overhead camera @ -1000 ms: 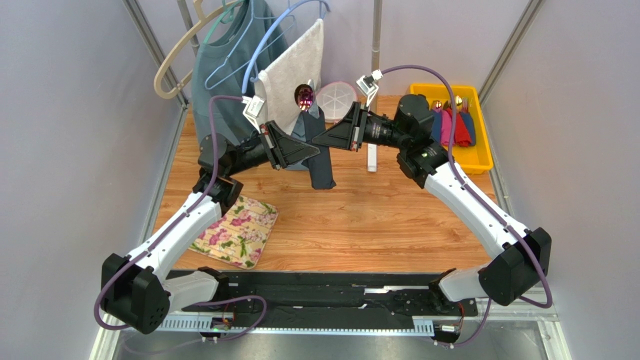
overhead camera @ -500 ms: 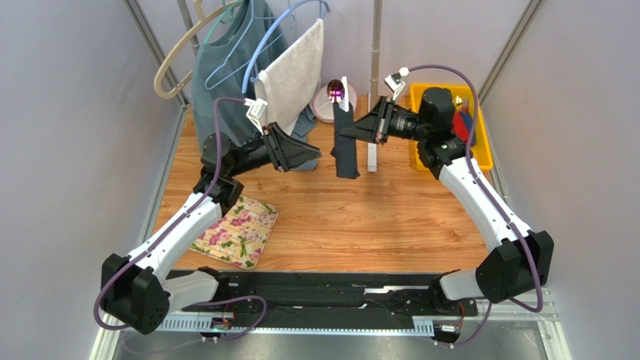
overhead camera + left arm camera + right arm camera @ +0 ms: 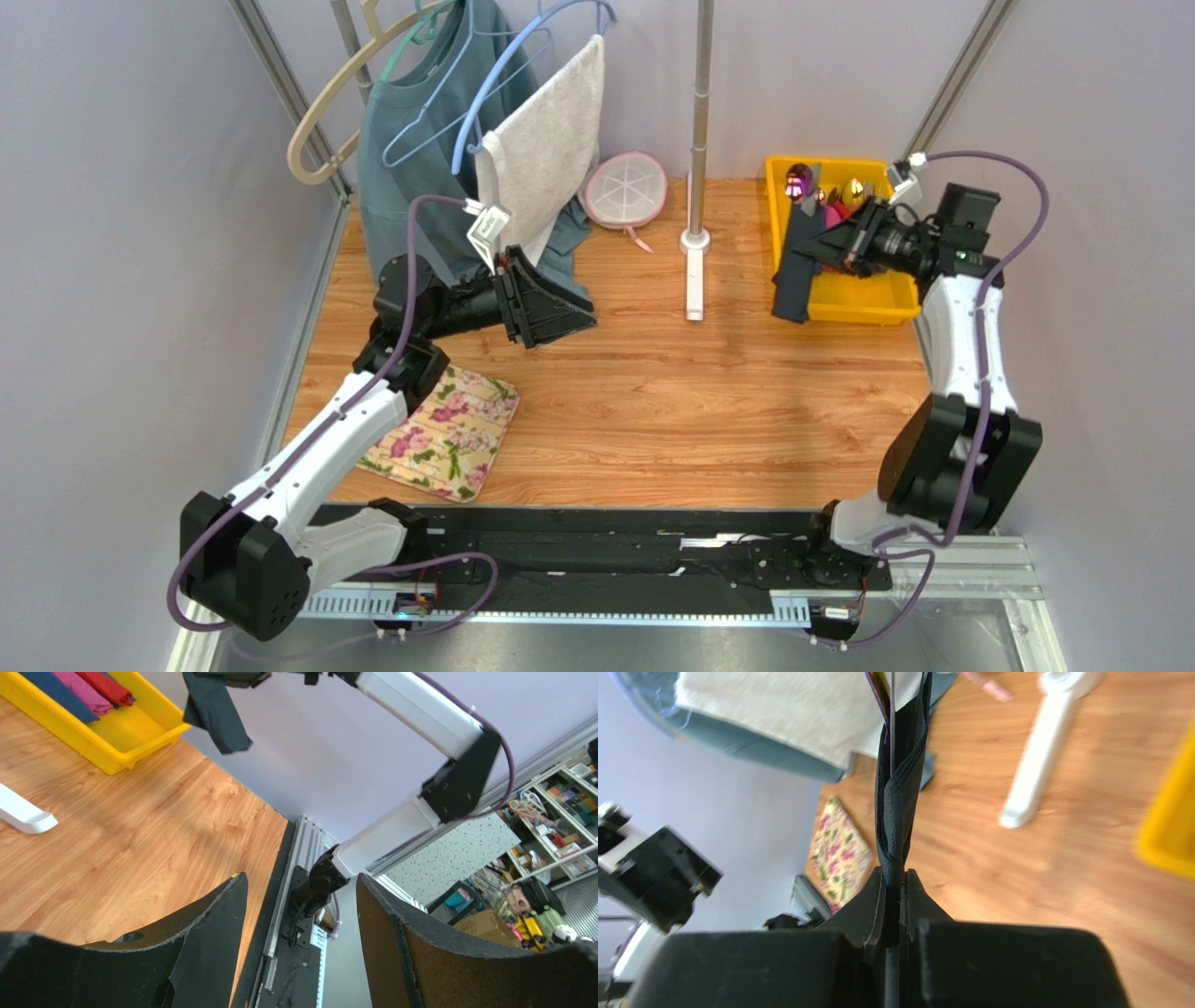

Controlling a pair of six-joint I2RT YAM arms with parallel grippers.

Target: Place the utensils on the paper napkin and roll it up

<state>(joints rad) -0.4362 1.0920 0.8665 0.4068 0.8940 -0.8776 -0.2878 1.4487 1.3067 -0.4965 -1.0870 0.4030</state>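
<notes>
The paper napkin (image 3: 794,273) is held clear of the bench (image 3: 673,406). It is wrapped as a dark bundle around the utensils (image 3: 887,696) and clamped in the right pincer (image 3: 838,248), whose fingers are pressed together on the black fold. The bundle is hung over the left edge of the yellow tray (image 3: 877,297) at the far right of the bench. The purple-pink bowl of the spoon (image 3: 801,178) is seen sticking out of its upper end. Rolled coloured napkins (image 3: 77,686) are laid in the tray. The left pincer (image 3: 302,880) is raised above the bench beside the hanging towel (image 3: 544,133), its fingers spread apart with nothing between them, well apart from the bundle. A floral mat (image 3: 442,427) is laid on the bench under the left arm.
</notes>
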